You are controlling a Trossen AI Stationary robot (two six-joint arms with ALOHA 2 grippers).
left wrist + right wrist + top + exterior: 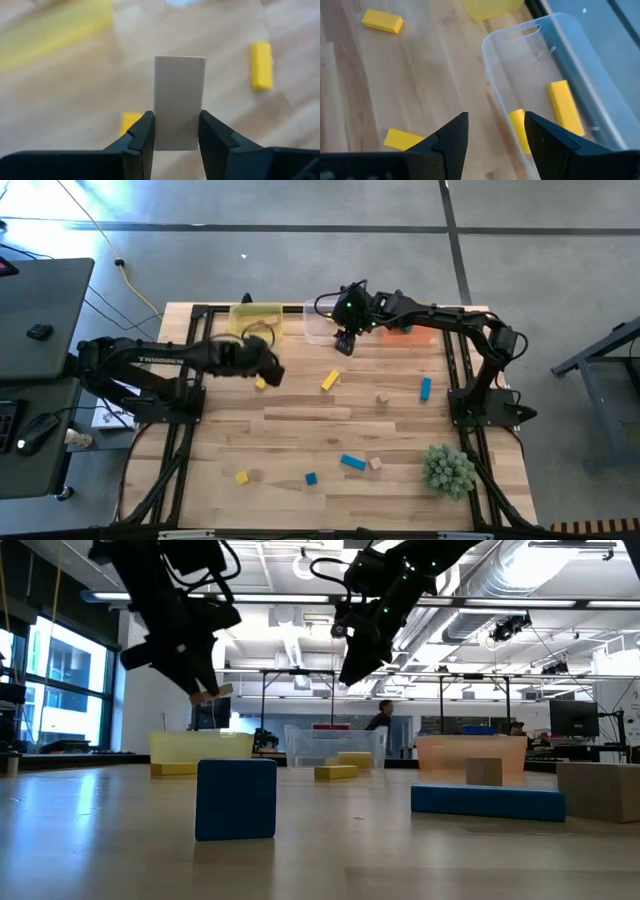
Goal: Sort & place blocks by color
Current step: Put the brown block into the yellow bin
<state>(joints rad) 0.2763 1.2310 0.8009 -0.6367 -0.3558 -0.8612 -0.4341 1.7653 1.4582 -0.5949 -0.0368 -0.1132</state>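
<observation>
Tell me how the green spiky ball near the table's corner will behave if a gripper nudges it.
The green spiky ball is roundish, so it may roll a little, though its spikes would probably brake it quickly. The thin spikes look soft, so they would likely bend under the fingers. It looks light for its bulk.

both arms matte black w/ boxy segmented links & rounded joints. left arm (150, 358) has white lettering along its forearm link, too small to read. right arm (450, 325) carries looped black cables near the wrist & a small green light. wrist views: fingers (447, 137) black, angular, wedge-shaped, w/ flat inner pads.
</observation>
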